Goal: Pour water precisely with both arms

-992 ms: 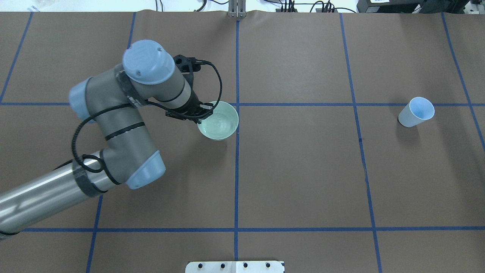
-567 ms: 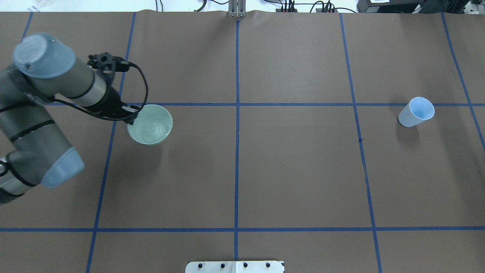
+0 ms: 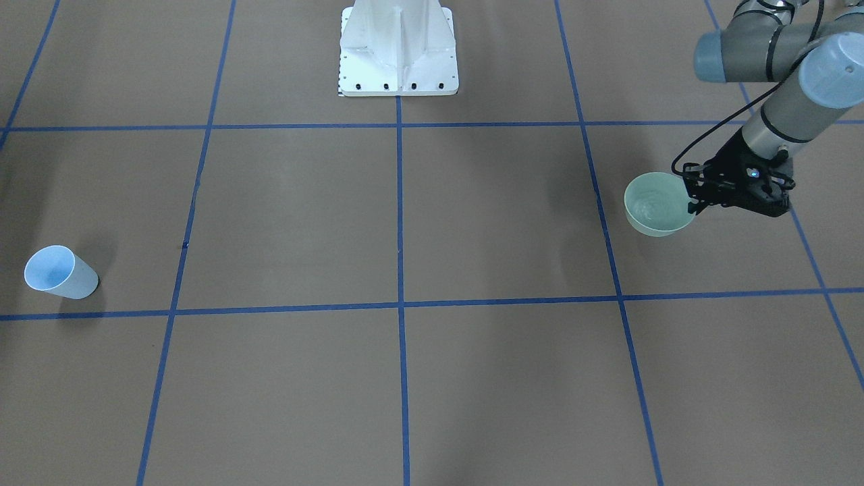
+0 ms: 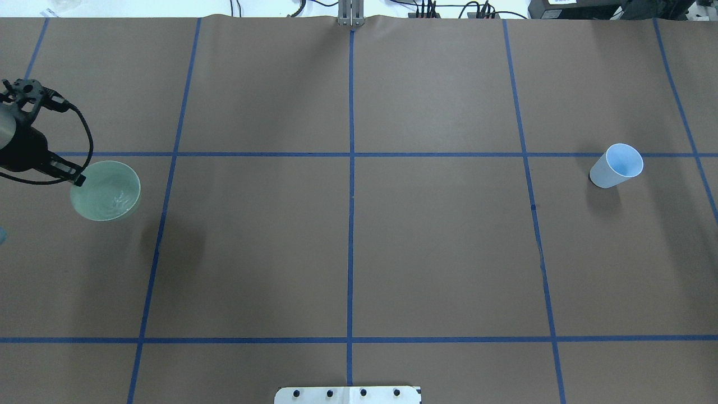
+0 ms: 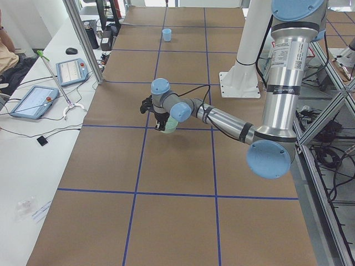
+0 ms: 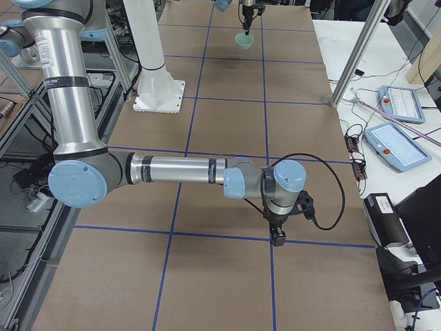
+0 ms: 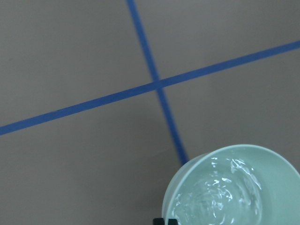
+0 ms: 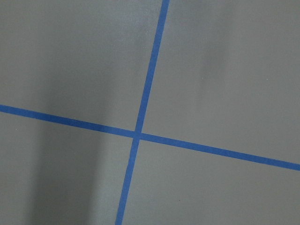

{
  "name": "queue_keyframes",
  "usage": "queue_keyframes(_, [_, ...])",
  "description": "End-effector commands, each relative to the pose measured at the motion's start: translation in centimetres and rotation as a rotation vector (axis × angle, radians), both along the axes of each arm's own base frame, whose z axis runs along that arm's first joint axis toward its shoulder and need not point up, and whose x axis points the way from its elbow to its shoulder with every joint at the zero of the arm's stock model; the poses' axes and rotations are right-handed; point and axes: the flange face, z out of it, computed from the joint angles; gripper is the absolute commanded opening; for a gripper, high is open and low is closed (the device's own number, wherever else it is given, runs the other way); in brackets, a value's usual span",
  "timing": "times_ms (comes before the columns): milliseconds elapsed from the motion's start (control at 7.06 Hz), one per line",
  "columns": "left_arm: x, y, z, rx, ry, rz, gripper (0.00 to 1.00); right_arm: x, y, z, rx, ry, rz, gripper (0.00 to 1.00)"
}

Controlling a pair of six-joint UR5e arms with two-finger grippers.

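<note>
A pale green bowl [image 4: 106, 192] holding rippling water hangs above the brown table at the far left of the overhead view. My left gripper [image 4: 77, 179] is shut on its rim. The same bowl [image 3: 656, 214] and left gripper [image 3: 695, 202] sit at the right of the front-facing view. In the left wrist view the bowl [image 7: 234, 190] fills the lower right corner. A light blue cup [image 4: 616, 165] stands alone at the table's far right. My right gripper [image 6: 278, 238] hangs low over the table in the exterior right view only. I cannot tell if it is open or shut.
Blue tape lines [image 4: 350, 224] divide the brown table into squares. The white pedestal [image 3: 398, 47] stands at the robot's edge of the table. A side bench with tablets [image 5: 33, 101] and a metal post [image 5: 83, 39] flanks the table's far side.
My left arm has swept to the left with the bowl, from the table's centre line to the left edge of the overhead view. The blue cup has not moved.
</note>
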Motion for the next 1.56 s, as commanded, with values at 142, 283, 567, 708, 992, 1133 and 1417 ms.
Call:
queue_keyframes(142, [-1.3,-1.2,5.4,0.035,-0.024,0.040,0.00,0.0,-0.1,-0.2,0.003,0.000,0.000,1.00])
queue_keyframes(283, [-1.2,-1.6,7.1,0.051,-0.009,0.039,0.00,0.0,-0.1,-0.2,0.004,0.000,0.000,1.00])
queue_keyframes(567, [-0.9,-1.7,7.9,0.037,0.001,0.051,0.00,0.0,-0.1,-0.2,0.004,0.000,0.000,1.00])
queue_keyframes(708, [-0.8,-1.8,7.8,0.039,0.004,0.051,0.15,0.0,-0.1,-0.1,0.003,0.001,0.000,1.00])
queue_keyframes(992, [-0.9,-2.0,7.4,0.040,0.007,0.040,0.92,0.0,0.0,0.0,0.001,0.001,0.000,1.00])
queue_keyframes(1133, [-2.5,-2.6,7.2,0.036,0.007,0.005,0.93,0.0,0.0,0.0,0.001,0.001,0.000,1.00])
queue_keyframes(1417, [-8.2,-4.3,7.5,0.022,-0.003,-0.103,1.00,0.0,0.0,0.1,-0.002,0.002,0.000,1.00])
